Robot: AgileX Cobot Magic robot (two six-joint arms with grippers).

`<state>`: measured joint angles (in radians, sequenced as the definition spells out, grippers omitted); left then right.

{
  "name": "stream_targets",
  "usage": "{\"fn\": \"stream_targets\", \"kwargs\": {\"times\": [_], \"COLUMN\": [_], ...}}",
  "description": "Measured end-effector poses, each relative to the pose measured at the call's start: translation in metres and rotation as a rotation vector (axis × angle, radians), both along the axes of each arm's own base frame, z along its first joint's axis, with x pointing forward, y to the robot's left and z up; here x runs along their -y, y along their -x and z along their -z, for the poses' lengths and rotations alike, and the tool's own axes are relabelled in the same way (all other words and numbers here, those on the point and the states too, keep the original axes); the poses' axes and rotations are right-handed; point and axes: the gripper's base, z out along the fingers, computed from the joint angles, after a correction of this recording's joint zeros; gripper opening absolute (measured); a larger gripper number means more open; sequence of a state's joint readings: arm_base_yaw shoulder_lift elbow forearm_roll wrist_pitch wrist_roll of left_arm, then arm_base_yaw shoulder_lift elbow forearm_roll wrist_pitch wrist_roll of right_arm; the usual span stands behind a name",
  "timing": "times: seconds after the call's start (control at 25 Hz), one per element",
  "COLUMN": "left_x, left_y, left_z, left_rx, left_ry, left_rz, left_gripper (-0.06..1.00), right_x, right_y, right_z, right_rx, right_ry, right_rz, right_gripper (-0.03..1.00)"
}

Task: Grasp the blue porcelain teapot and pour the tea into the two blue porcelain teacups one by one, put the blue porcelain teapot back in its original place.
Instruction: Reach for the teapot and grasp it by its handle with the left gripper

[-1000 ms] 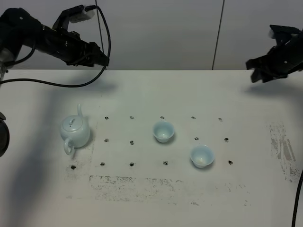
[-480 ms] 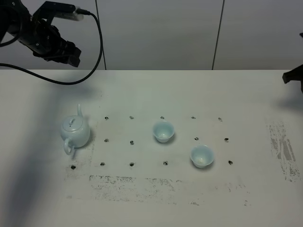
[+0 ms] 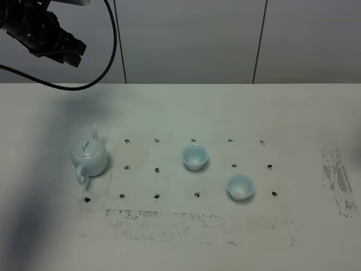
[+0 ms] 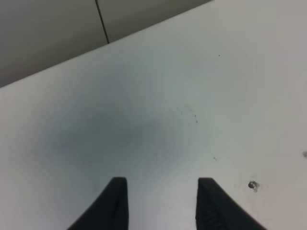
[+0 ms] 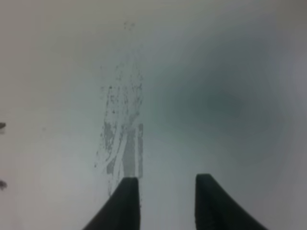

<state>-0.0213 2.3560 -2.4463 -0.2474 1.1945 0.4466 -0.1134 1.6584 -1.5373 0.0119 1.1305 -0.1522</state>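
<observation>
The blue porcelain teapot [image 3: 89, 157] stands upright on the left of the white table [image 3: 180, 113], lid on, spout pointing toward the back. The two blue porcelain teacups stand apart from it, one [image 3: 194, 156] at mid-table and one [image 3: 241, 186] nearer the front right. My left gripper [image 3: 72, 53] hangs high at the back left, far from the teapot. In the left wrist view the left gripper [image 4: 163, 203] is open over bare table. In the right wrist view the right gripper [image 5: 165, 201] is open and empty above a scuffed patch [image 5: 122, 143]. The high view does not show the right arm.
Small dark holes [image 3: 157, 169] dot the table in a grid around the cups. Scuffed grey patches mark the right side [image 3: 338, 180] and the front [image 3: 169, 220]. A black cable [image 3: 110, 51] loops down from the left arm. A panelled wall [image 3: 259, 39] rises behind the table.
The left arm has drawn back up and to the left, its jaws narrower. The right arm has moved off the right edge of the high view. Teapot and cups have not moved.
</observation>
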Motion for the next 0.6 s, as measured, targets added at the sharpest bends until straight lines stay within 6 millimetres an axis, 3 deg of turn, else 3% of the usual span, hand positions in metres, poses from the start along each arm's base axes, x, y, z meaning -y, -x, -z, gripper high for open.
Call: {"fn": "stream_targets", "kwargs": {"times": [0.12, 0.24, 0.4, 0.6], "left_x": [-0.001, -0.003, -0.009, -0.012], "left_y": [0.0, 0.0, 0.013, 0.049], "left_z": [0.001, 0.003, 0.016, 0.021], "left_rx": [-0.003, -0.008, -0.097, -0.104], "left_ry": [-0.008, -0.035, -0.057, -0.087], "left_rz": [0.0, -0.004, -0.013, -0.019], "left_gripper": [0.39, 0.39, 0.39, 0.39], "right_x": [-0.006, -0.012, -0.019, -0.026], "right_y": [0.053, 0.107, 0.171, 0.232], "right_z": [-0.029, -0.046, -0.052, -0.052], "right_rx": [0.106, 0.195, 0.299, 0.424], "right_ry": [0.007, 0.011, 0.019, 0.02], "right_rz": [0.008, 0.019, 0.025, 0.039], "right_gripper": [0.29, 0.29, 0.29, 0.29]}}
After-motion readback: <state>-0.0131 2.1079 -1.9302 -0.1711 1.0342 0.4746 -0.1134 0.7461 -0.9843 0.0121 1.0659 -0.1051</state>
